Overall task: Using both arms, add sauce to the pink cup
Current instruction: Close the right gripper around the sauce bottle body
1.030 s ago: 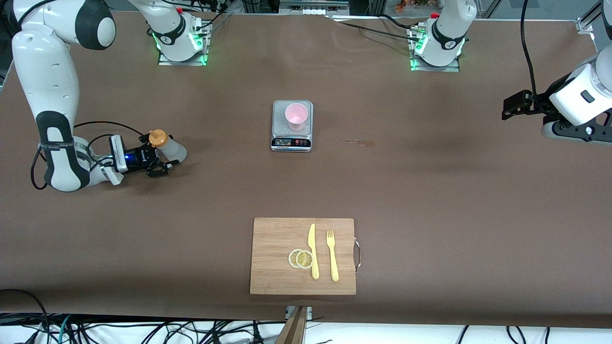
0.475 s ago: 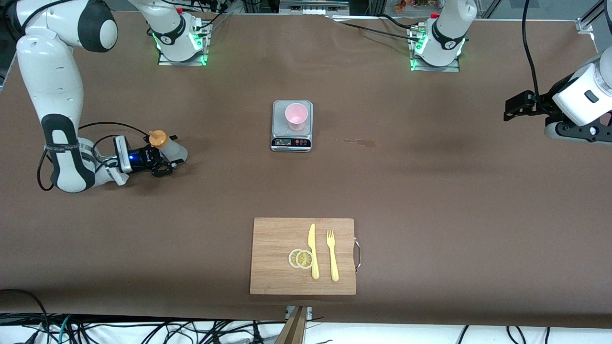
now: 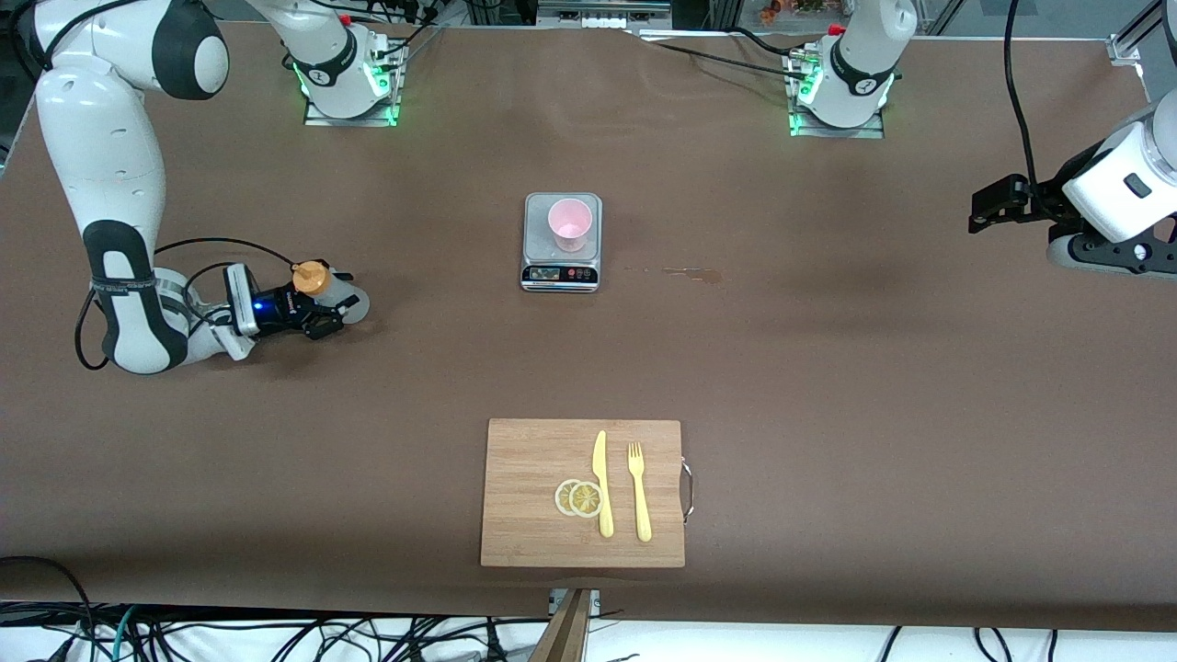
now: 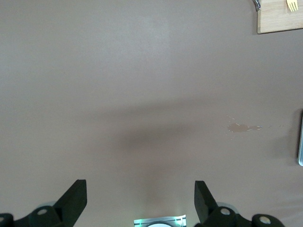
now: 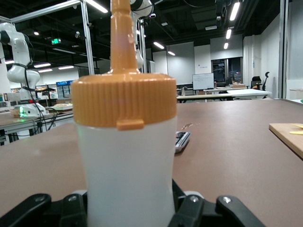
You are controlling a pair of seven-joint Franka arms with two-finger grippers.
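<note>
The sauce (image 3: 313, 278), a whitish squeeze bottle with an orange nozzle cap, stands on the table toward the right arm's end. My right gripper (image 3: 335, 304) comes in low from the side, and its fingers press both sides of the bottle's body. In the right wrist view the sauce (image 5: 125, 156) fills the space between the right gripper (image 5: 128, 210) fingers. The pink cup (image 3: 569, 223) stands upright on a small silver scale (image 3: 561, 273) mid-table. My left gripper (image 3: 986, 206) hangs open and empty over the left arm's end of the table. The left gripper (image 4: 139, 201) faces bare brown table.
A wooden cutting board (image 3: 524, 496) lies nearer the front camera than the scale, carrying a yellow knife (image 3: 602, 483), a yellow fork (image 3: 638, 492) and lemon slices (image 3: 579, 497). A small spill stain (image 3: 694, 273) marks the table beside the scale.
My right gripper slid forward around the sauce and its fingers closed onto the body; the bottle shifted slightly toward the middle of the table. The left arm barely moved.
</note>
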